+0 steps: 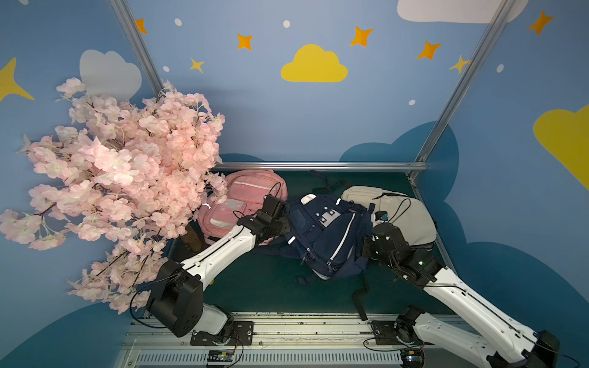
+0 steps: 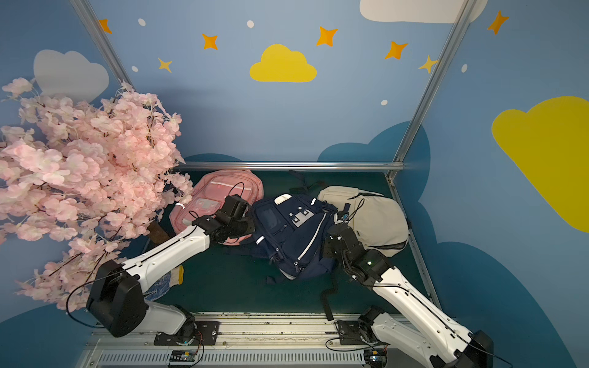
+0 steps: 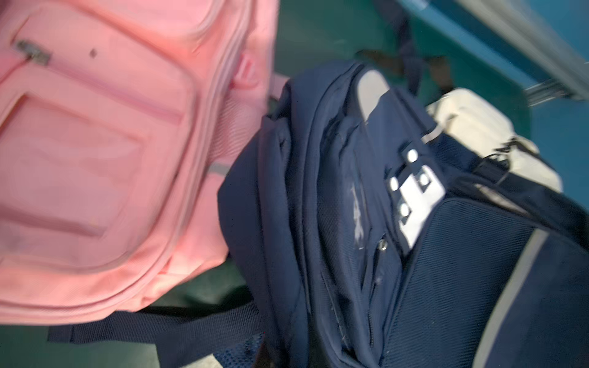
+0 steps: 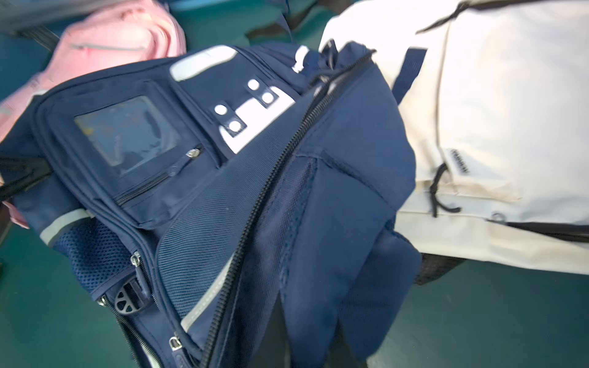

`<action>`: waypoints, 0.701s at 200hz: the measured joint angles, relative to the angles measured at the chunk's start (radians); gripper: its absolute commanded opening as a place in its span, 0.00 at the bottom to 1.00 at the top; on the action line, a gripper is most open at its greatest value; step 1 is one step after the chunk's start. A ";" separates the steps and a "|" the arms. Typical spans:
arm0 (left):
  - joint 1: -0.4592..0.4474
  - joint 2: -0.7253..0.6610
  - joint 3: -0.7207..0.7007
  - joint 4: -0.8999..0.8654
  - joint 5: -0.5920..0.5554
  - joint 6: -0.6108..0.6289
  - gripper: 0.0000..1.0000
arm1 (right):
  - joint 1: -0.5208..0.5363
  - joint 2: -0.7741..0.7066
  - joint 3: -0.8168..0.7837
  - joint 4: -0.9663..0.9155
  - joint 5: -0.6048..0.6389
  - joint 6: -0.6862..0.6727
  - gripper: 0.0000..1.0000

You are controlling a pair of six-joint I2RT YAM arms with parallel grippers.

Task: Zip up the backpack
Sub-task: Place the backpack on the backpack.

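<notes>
In a top view the navy bag (image 1: pixel 322 235) lies on the tabletop (image 1: pixel 255 286) between the left fingers (image 1: pixel 284 227) and right fingers (image 1: pixel 367 242), one at each flank, probably bracing it. Left wrist view: no fingers shown, so I cannot tell their state. Right wrist view: the zip (image 4: pixel 271 178) looks open. The right fingers, closed narrow, seem to pinch its cloth taut.

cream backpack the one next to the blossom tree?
No, the pink backpack lies beside the blossom tree; the cream backpack is on the far side of the navy backpack.
</notes>
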 measured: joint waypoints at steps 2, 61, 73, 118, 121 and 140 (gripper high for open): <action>-0.002 0.004 0.016 -0.003 0.000 0.003 0.08 | 0.000 -0.002 0.008 -0.005 0.002 -0.002 0.00; 0.053 0.114 0.414 -0.043 -0.018 0.141 0.05 | 0.002 0.018 0.117 0.063 -0.006 -0.035 0.00; 0.090 0.134 0.463 -0.047 -0.005 0.167 0.05 | 0.017 0.048 0.117 0.113 -0.017 -0.022 0.00; 0.229 0.198 0.515 -0.072 0.013 0.237 0.07 | 0.159 0.238 0.053 0.337 -0.040 0.077 0.00; 0.238 0.202 0.509 -0.071 0.016 0.242 0.07 | 0.171 0.257 0.043 0.355 -0.040 0.088 0.00; 0.280 0.214 0.451 -0.072 0.027 0.255 0.10 | 0.236 0.357 -0.014 0.434 -0.039 0.140 0.00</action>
